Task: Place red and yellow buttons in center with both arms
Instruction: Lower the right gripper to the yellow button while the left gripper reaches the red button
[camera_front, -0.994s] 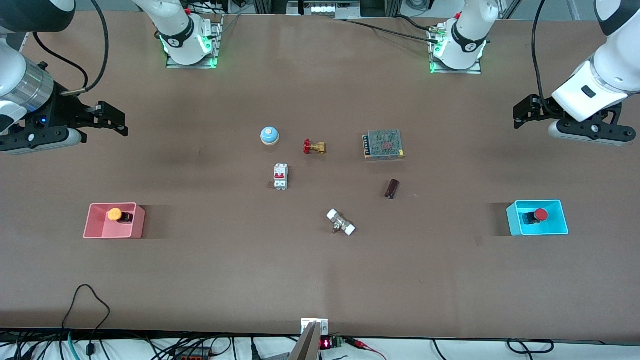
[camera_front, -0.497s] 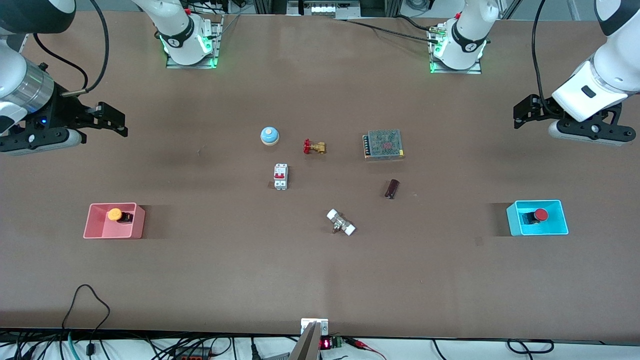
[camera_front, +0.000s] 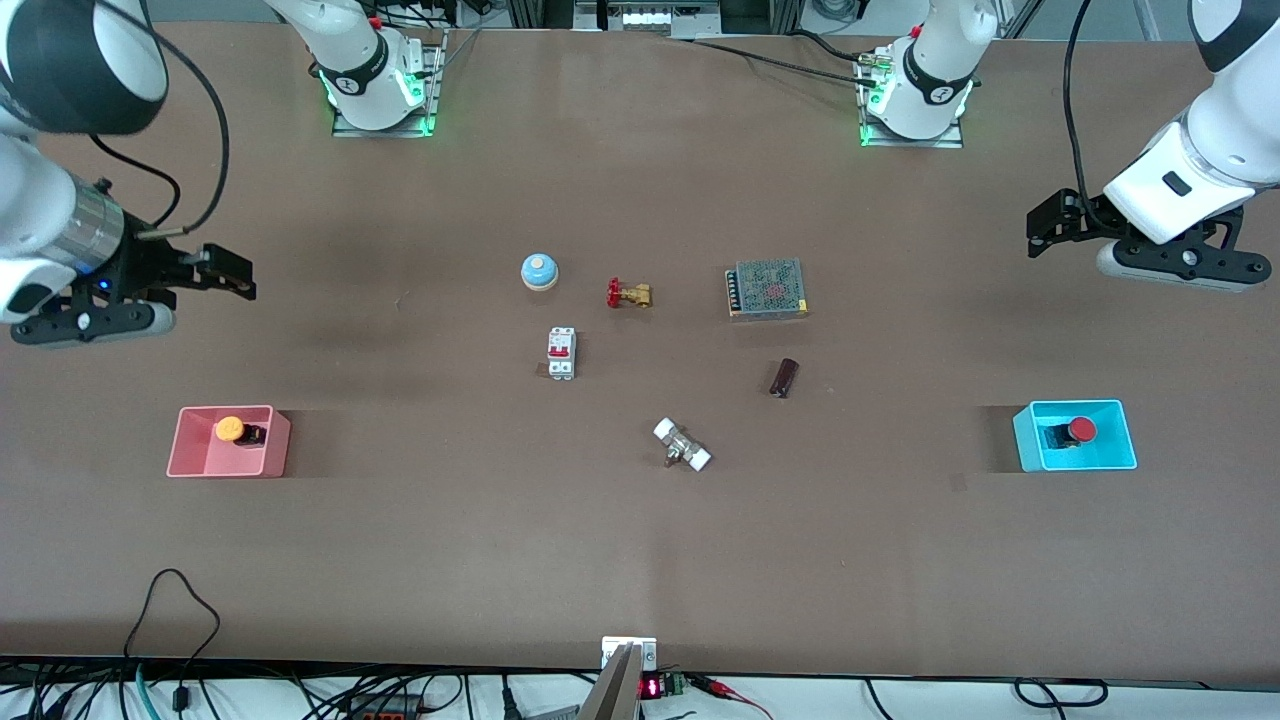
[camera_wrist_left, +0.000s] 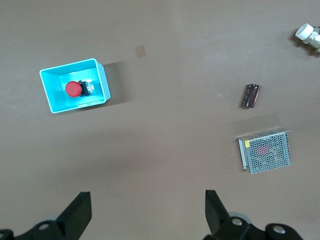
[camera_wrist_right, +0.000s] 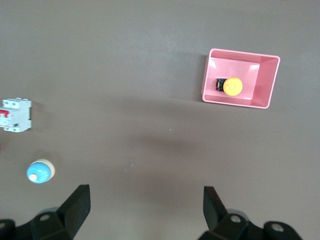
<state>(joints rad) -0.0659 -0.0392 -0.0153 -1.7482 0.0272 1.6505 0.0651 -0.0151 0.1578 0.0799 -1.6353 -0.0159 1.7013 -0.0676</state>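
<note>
The orange-yellow button (camera_front: 229, 430) lies in the pink tray (camera_front: 200, 462) at the right arm's end of the table. The right wrist view also shows the button (camera_wrist_right: 232, 86) and the tray (camera_wrist_right: 235, 104). The red button (camera_front: 1081, 430) lies in the cyan tray (camera_front: 1100, 462) at the left arm's end, and both show in the left wrist view, button (camera_wrist_left: 73, 89) and tray (camera_wrist_left: 75, 107). My right gripper (camera_front: 228, 272) (camera_wrist_right: 146, 192) is open, empty, up over bare tabletop. My left gripper (camera_front: 1045, 228) (camera_wrist_left: 148, 197) is open, empty, up over bare tabletop.
Around the table's middle lie a blue bell (camera_front: 539, 271), a brass valve with a red handle (camera_front: 629, 294), a white circuit breaker (camera_front: 561, 353), a mesh power supply (camera_front: 767, 289), a dark cylinder (camera_front: 785, 377) and a white-ended fitting (camera_front: 683, 446).
The right arm has shifted and its gripper has turned and dropped lower in the front view. The left arm has not moved. Both buttons stay in their trays.
</note>
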